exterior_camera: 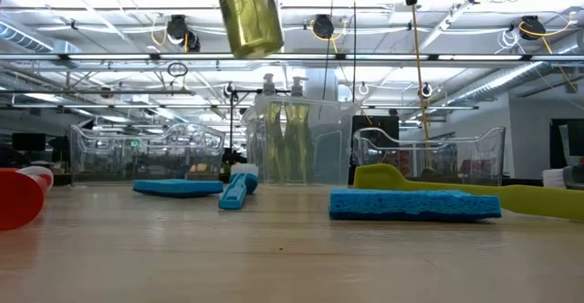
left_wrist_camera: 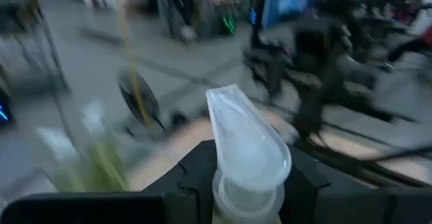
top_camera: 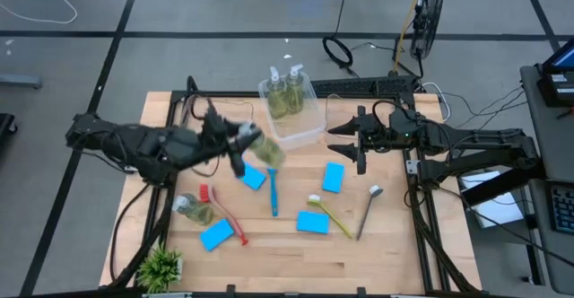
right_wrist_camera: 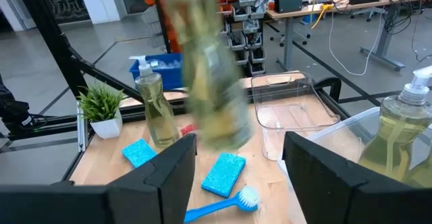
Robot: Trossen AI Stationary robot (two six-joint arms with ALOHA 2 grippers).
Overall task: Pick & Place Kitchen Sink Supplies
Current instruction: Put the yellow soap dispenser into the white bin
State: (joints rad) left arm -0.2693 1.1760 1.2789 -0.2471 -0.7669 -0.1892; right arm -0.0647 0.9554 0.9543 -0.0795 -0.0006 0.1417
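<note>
Gripping a soap bottle (top_camera: 266,149) by its neck, the left gripper (top_camera: 240,144) is held well above the wooden table (top_camera: 386,244). Beyond it a clear bin (top_camera: 300,123) with two bottles is seen; below, a blue sponge (top_camera: 254,178) and blue brush (top_camera: 273,193). The right gripper (top_camera: 360,140) is parked spread past the bin.

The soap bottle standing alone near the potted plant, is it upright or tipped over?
Upright. The soap bottle stands on its base with the pump on top in the right wrist view, beside the potted plant.
</note>
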